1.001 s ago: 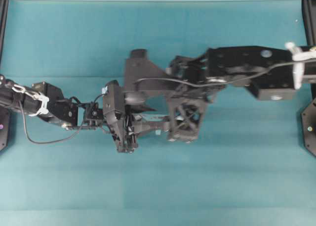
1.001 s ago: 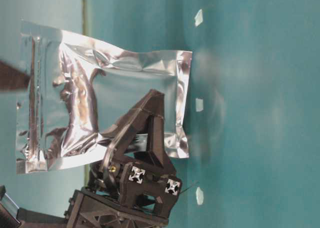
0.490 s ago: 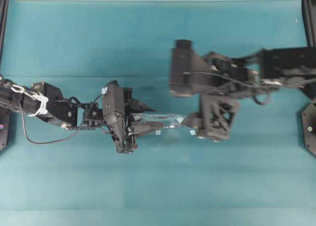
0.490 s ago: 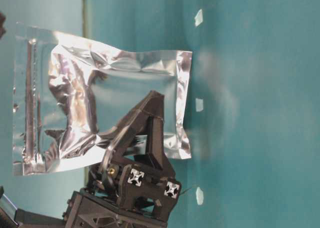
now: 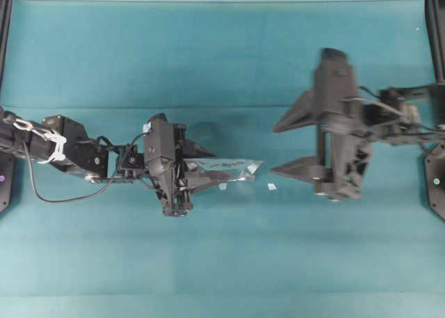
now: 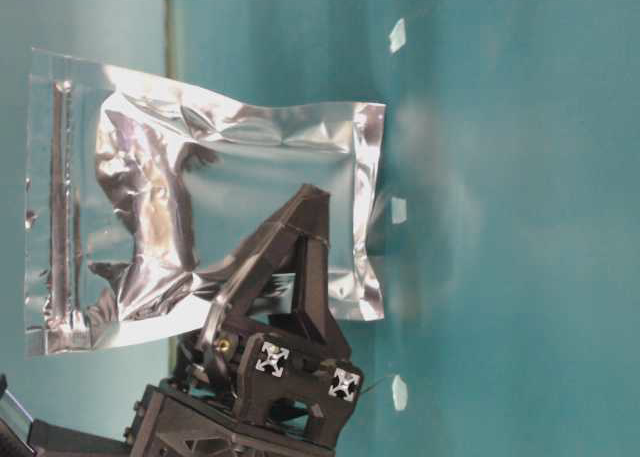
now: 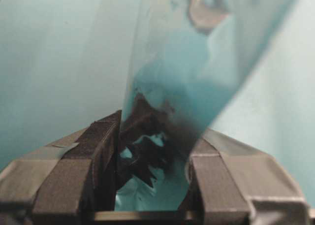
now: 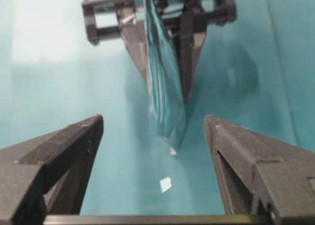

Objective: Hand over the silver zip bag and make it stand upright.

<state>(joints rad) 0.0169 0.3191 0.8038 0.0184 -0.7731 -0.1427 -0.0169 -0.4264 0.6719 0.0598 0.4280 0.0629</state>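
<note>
Overhead view: the left gripper [image 5: 201, 166] sits left of centre over the teal table [image 5: 222, 60], its fingers pointing right. The jaws are drawn in on the silver zip bag [image 5: 226, 170], which pokes out rightward from between them as a thin, crinkled, edge-on strip. The bag is held on edge, not lying flat.

Table-level view: the silver zip bag [image 6: 200, 192] shows its broad crinkled face, with the zip strip along one short edge at picture left and the opposite short edge at picture right, against the table surface. This view is turned sideways. The dark finger [image 6: 290, 267] of the left gripper overlaps the lower part of the bag's face.

Left wrist view: the bag [image 7: 197, 62] rises between the two padded fingers [image 7: 88, 161], pinched near their base; the foil mirrors the teal cloth.

The right gripper [image 5: 288, 147] is on the right side of the table, well apart from the bag, with jaws spread wide and nothing between them. Right wrist view confirms: both fingers [image 8: 59, 156] stand far apart at the frame edges, and the bag [image 8: 165, 87] appears ahead in the gap, edge-on, held by the left gripper beyond.

A small white scrap [image 5: 272, 186] lies on the table between the bag's free end and the right gripper. Three small white marks [image 6: 398, 210] show in the table-level view.
</note>
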